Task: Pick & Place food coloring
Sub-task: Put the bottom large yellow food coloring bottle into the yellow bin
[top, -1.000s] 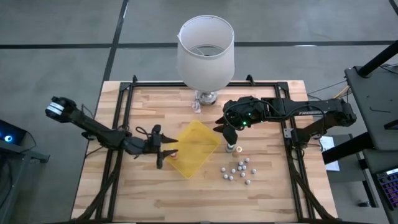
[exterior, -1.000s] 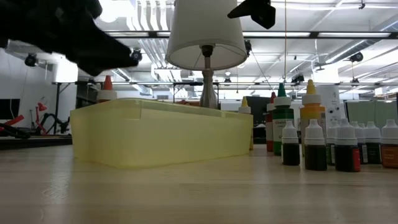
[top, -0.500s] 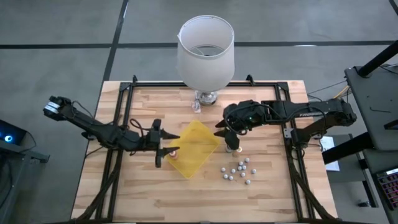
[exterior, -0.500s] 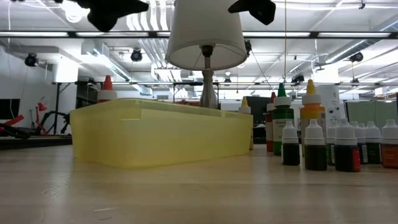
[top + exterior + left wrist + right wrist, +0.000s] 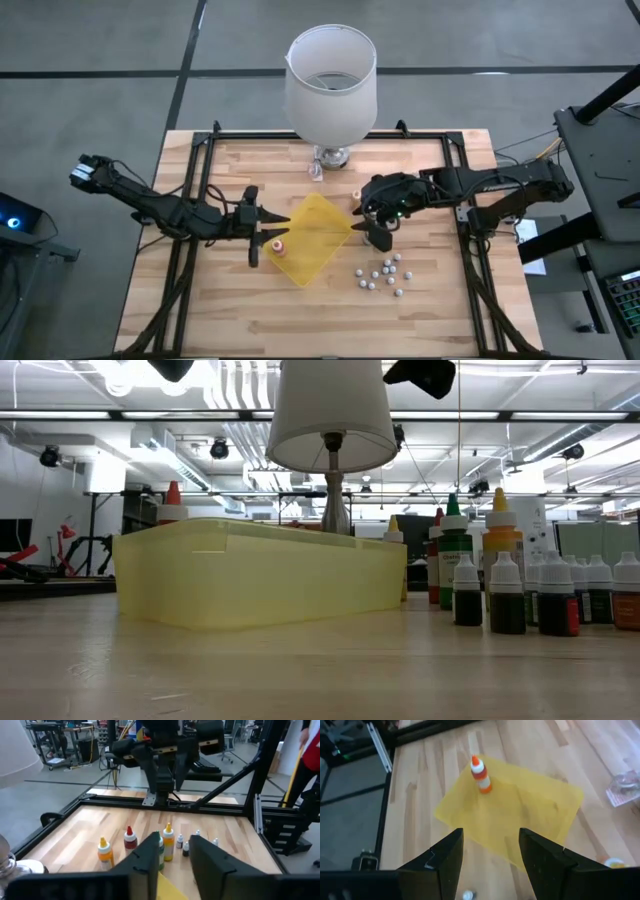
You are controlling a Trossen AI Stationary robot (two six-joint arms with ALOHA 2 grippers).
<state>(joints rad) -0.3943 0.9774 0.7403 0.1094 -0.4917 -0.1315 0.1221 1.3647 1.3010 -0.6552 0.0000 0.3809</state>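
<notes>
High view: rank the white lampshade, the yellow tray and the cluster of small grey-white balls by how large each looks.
1. White lampshade, though it stands nearer the overhead camera.
2. Flat yellow square tray.
3. Cluster of small grey-white balls, each ball tiny.

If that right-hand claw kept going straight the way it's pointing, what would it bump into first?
Probably the flat yellow plastic tray: the right gripper has open fingers framing it. Beyond stands the orange-capped dropper bottle. Depth is hard to judge.
</notes>
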